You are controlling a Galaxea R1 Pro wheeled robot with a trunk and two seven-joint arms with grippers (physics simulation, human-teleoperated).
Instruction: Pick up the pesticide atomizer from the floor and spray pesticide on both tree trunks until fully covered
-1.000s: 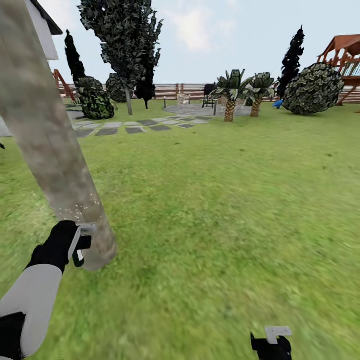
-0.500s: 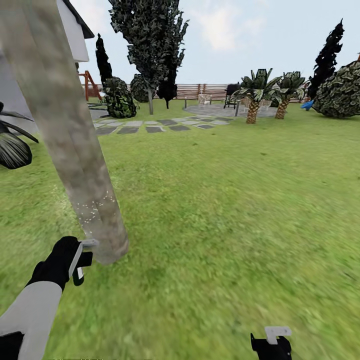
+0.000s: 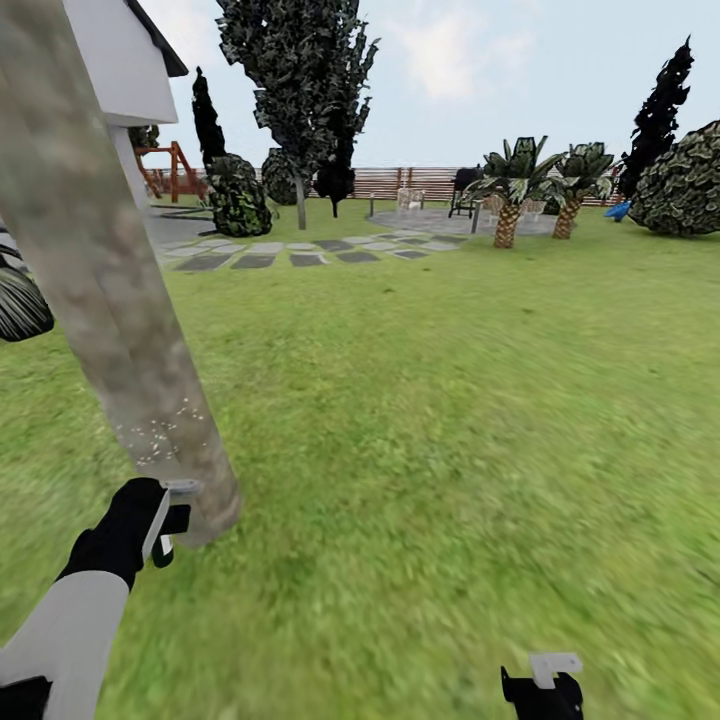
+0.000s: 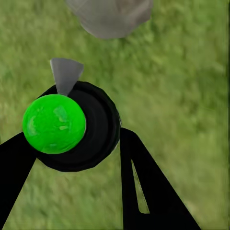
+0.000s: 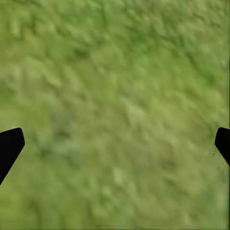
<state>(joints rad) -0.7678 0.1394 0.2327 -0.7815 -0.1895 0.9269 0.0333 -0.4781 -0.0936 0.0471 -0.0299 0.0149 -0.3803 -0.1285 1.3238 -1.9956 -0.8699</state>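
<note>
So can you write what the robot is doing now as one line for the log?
left pincer: holds sprayer by tree trunk | white specks low on trunk | right pincer: open over grass

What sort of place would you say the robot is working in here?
A fenced back garden, most likely: a wide lawn, a wooden fence at the far edge, stepping stones and palms.

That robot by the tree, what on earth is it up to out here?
It is spraying a tree. Its left gripper is shut on a small pesticide atomizer, held low beside the tree trunk. A patch of white pesticide specks dots the trunk's lower part; the bark above looks bare. Its right gripper hangs open over the lawn.
</note>
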